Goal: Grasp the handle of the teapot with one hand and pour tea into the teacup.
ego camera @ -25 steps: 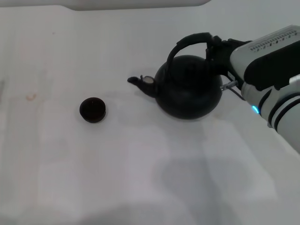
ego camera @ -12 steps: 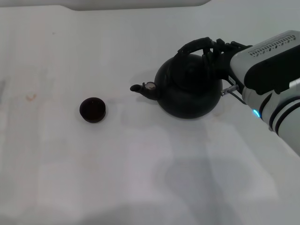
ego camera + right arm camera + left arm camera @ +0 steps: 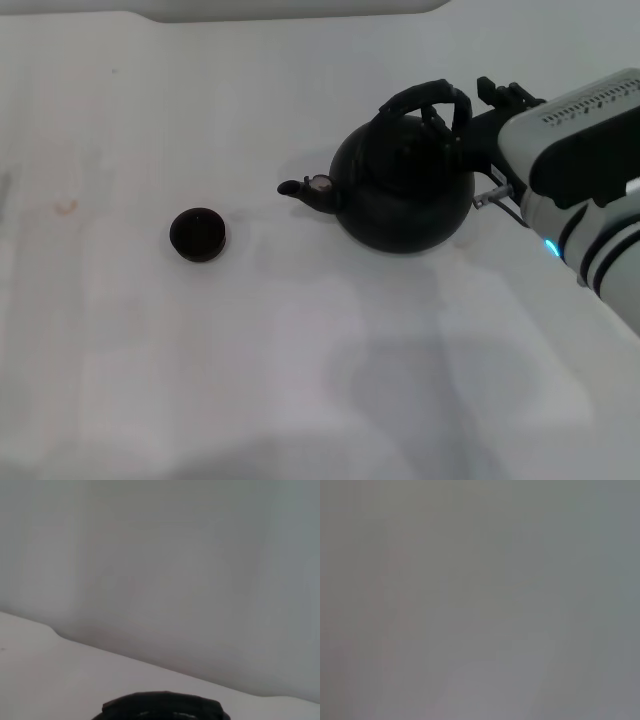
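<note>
Black and round, the teapot (image 3: 405, 190) sits on the white desk (image 3: 300, 350), over on the right side of my head view. Its short spout (image 3: 300, 187) points left and has a small silvery cap (image 3: 320, 183) on it. It stands flat on its base, not tipped.

Over the top of it goes the thick black handle (image 3: 425, 98), like a hoop. My right pincer (image 3: 478, 118) is just beside the right end of that hoop, at the end of the big white right arm (image 3: 585, 170) coming in from the right. Dark parts of the pincer are right up against the handle, but it is about half open and still opening, letting go of the handle.

Well to the left of the spout is the tiny dark teacup (image 3: 198, 234), alone on the desk and upright. I cannot see if anything is inside it.

My right wrist view shows only a dark curved edge (image 3: 162, 707) low down, with the pale desk and a grey wall behind. My left wrist view shows plain grey and nothing else.
</note>
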You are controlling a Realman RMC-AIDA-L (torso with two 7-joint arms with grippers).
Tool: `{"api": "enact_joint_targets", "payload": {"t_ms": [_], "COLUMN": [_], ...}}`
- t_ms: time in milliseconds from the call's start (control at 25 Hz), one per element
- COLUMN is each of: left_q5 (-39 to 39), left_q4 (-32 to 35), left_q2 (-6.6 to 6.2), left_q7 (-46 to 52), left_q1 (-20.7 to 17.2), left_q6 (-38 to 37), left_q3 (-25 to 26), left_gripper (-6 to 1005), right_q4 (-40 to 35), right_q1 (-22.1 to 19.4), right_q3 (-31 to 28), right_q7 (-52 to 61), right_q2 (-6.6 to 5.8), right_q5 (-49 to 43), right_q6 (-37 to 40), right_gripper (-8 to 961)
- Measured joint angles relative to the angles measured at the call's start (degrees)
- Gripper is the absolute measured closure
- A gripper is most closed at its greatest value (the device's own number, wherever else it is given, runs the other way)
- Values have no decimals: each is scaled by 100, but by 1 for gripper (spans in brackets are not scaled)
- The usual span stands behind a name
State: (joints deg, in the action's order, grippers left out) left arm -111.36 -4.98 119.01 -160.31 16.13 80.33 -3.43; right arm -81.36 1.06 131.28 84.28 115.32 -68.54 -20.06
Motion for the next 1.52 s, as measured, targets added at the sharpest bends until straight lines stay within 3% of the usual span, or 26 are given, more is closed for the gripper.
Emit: {"api": "enact_joint_targets", "payload": {"t_ms": [40,280,560,800,1160,1240,1280,1400,1520], "left_q5": [0,-12,-28,-27,-26,-25,-25,-25,-27], "left_q4": [1,12,33,88,95,91,87,67,51], "left_q2": [0,0,0,0,0,0,0,5,8], "left_q7": [0,0,0,0,0,0,0,0,0], "left_q1": [3,16,21,15,12,16,15,-3,-27], "left_q6": [0,-17,-7,-5,1,1,1,1,1], "left_q3": [0,31,35,35,35,35,35,35,35], "left_gripper": [135,135,135,135,135,135,135,135,135], "right_q4": [-46,-277,-554,-646,-327,-46,-46,593,1569], "right_q1": [-61,-378,-765,-1184,-1424,-1378,-1378,-1083,-534], "right_q3": [-2,0,-23,-389,-1569,-2244,-2244,-3088,-3888], "right_q7": [-10,-72,-244,-286,-254,-253,-253,-276,-304], "right_q2": [-1,-9,-32,-31,-8,-2,-2,22,21], "right_q5": [-6,-6,118,218,360,603,603,1070,1573], "right_q6": [11,30,436,1194,2758,3574,3574,4711,5692], "right_gripper": [380,278,281,284,288,289,289,290,290]}}
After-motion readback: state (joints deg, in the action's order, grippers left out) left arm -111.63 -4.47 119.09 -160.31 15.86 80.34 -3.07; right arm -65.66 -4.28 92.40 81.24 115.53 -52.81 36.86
